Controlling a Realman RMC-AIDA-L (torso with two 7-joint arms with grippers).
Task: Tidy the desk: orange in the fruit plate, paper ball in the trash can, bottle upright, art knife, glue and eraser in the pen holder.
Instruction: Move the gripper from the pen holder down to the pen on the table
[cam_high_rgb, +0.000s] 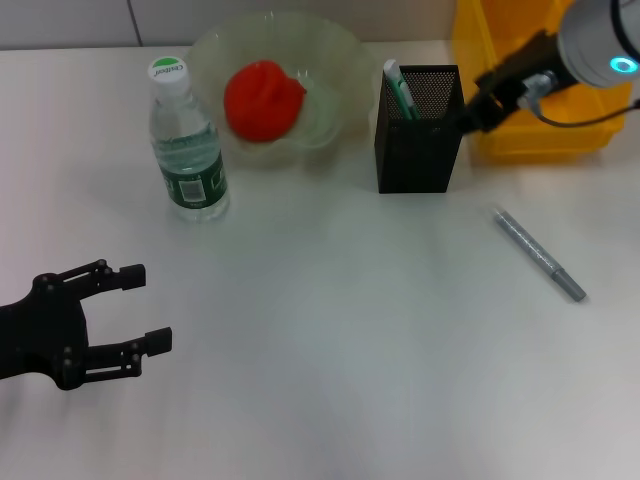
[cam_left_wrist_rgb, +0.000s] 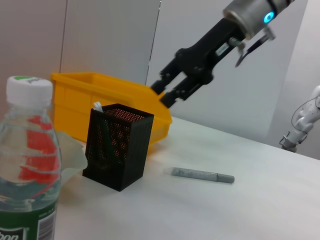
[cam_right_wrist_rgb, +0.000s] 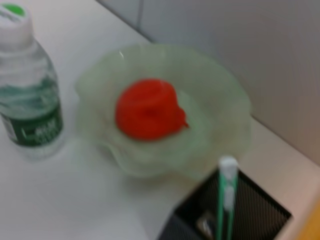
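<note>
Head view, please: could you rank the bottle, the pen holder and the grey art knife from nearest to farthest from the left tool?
From the left tool, low on the robot's left:
1. Bottle, upright, just beyond it.
2. Pen holder, past mid-table, beside the fruit plate.
3. Art knife, lying flat, far right.

White table (cam_high_rgb: 330, 350) bears bottle (cam_high_rgb: 187, 150) (upright), plate (cam_high_rgb: 330, 70), holder (cam_high_rgb: 417, 128), pen (cam_high_rgb: 538, 254).

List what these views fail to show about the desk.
1. Inside the pen holder: in the head view its mesh walls hide everything below the green-white stick.
2. Inside the yellow bin: the head view cuts it at the top edge and the right arm covers part; the left wrist view shows only its outer wall.
3. Label text on the bottle: cut off in the left wrist view, too small or blurred in the others.
</note>
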